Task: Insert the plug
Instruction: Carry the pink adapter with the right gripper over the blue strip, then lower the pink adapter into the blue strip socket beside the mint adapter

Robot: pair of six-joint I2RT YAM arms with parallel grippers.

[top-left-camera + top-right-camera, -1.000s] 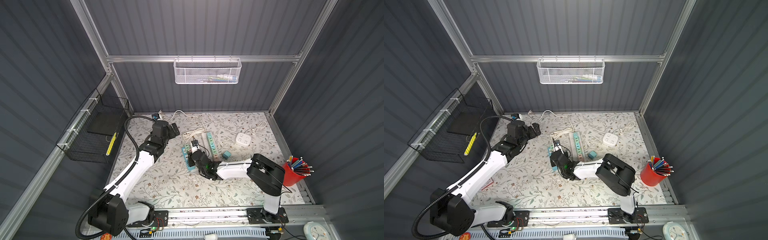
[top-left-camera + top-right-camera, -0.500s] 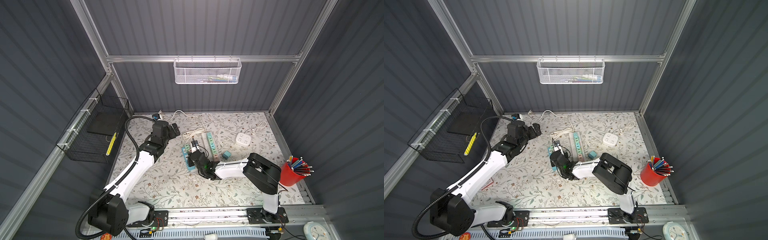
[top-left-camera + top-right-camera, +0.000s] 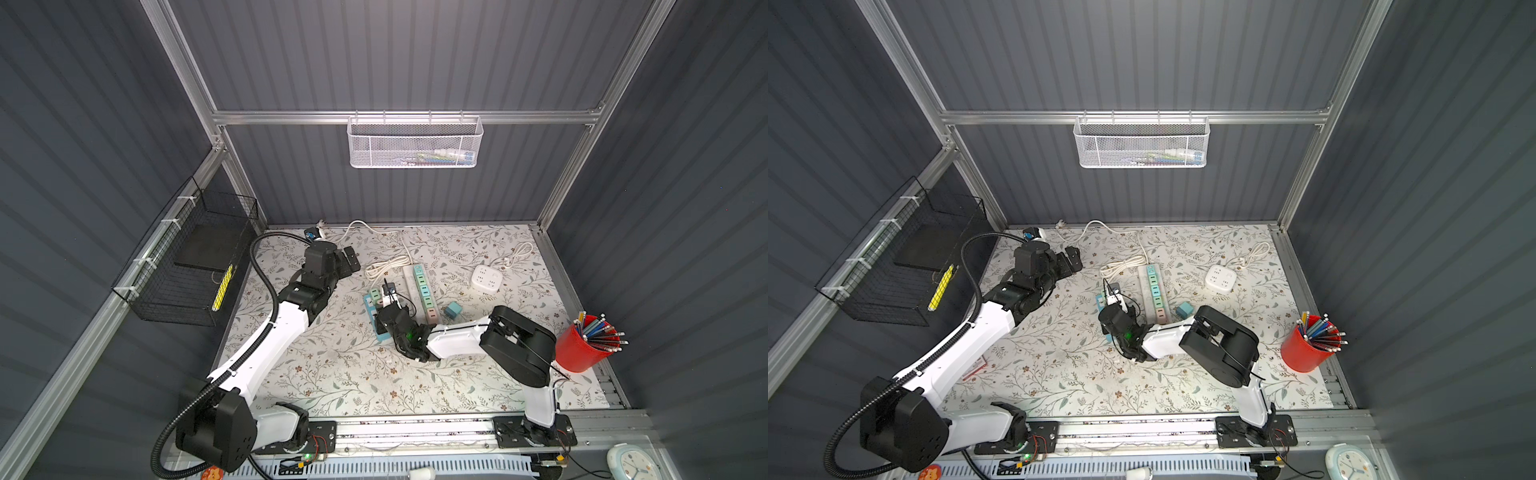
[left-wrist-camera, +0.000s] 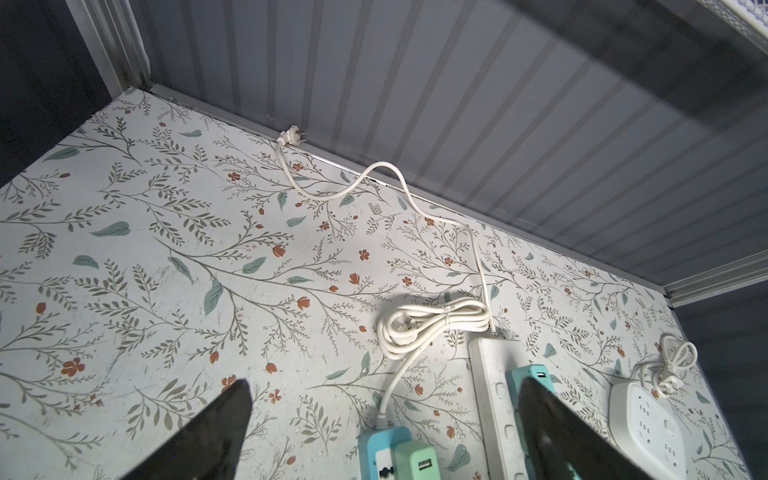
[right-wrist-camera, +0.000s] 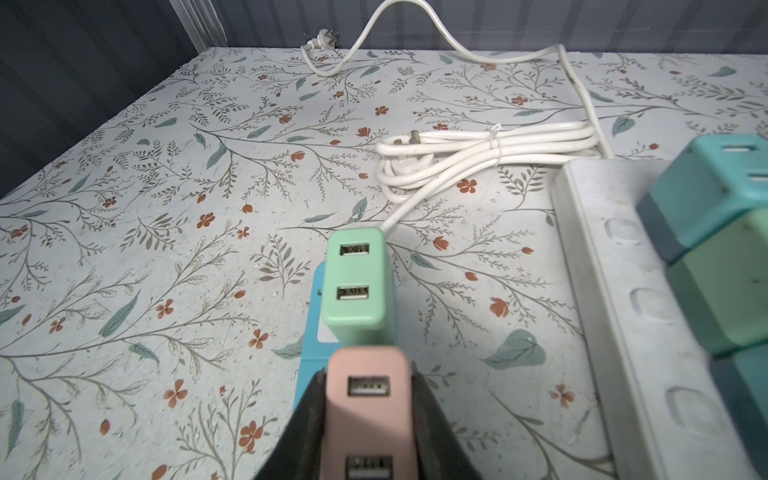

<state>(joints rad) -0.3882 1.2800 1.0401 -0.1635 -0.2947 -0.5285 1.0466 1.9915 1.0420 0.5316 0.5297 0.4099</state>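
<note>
Right gripper is clamped on the pink rectangular plastic USB plug, poised at the flat blue plastic power strip directly beside the one mint-green plastic adapter seated there; left gripper hangs wide open, empty, well apart from that strip. Align the plug's hidden pins with the free socket and press straight down without nudging the green neighbour. Count: two grippers, two adapters at this strip, one long white power strip beside it.

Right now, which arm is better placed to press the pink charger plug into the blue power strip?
Right. The right gripper is shut on the pink two-port charger plug, held at the blue power strip next to the mint-green plug. The left gripper is open, empty and farther away.
</note>
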